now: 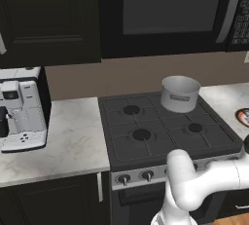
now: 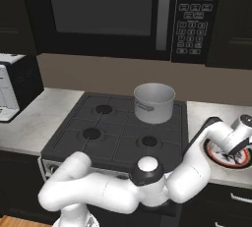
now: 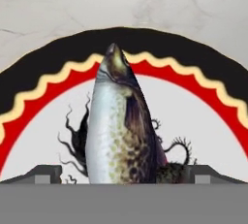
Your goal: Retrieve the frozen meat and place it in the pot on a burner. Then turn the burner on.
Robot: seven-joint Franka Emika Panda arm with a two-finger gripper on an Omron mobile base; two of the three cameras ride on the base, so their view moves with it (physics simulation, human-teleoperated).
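Straddling the fish on the plate, jaws spread wide, not gripping.

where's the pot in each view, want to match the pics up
Left base view: the pot stands right of centre, on the back right burner of the stove.
Right base view: the pot is at centre, on that same back right burner, below the microwave.
Hand view: no pot here; a fish lies on a patterned plate.
Shared landmark: the black stove grates under the pot.
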